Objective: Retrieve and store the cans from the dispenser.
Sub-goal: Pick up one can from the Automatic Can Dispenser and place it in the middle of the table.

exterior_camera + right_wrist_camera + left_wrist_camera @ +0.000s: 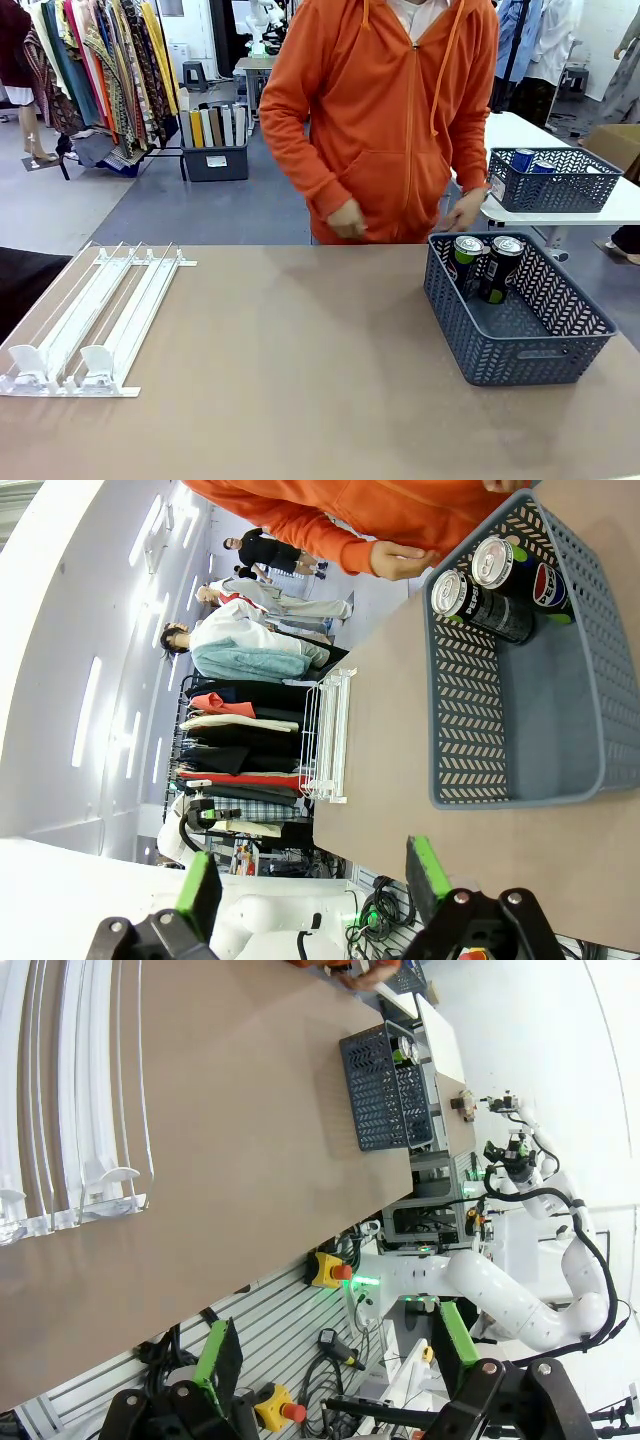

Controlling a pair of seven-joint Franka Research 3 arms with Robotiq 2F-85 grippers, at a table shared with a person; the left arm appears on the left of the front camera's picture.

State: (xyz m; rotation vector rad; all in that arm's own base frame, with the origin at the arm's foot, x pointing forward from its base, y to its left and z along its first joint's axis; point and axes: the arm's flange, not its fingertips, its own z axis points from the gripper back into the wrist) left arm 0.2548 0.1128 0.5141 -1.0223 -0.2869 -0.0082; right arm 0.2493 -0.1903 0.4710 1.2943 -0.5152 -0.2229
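Inside basket (520,345), two black cans (485,266)

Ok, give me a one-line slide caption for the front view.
Empty white dispenser at table left; two black Pepsi cans upright in the blue-grey basket at right; person in orange hoodie behind.

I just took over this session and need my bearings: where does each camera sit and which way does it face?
Front: sits on the robot's side, faces across the table at the person; rack left, basket right.
Left wrist: rolled sideways off the table edge; own open left tool at bottom, rack top left.
Right wrist: rolled, looks over the basket holding two cans; own right tool open.
All three share the basket.
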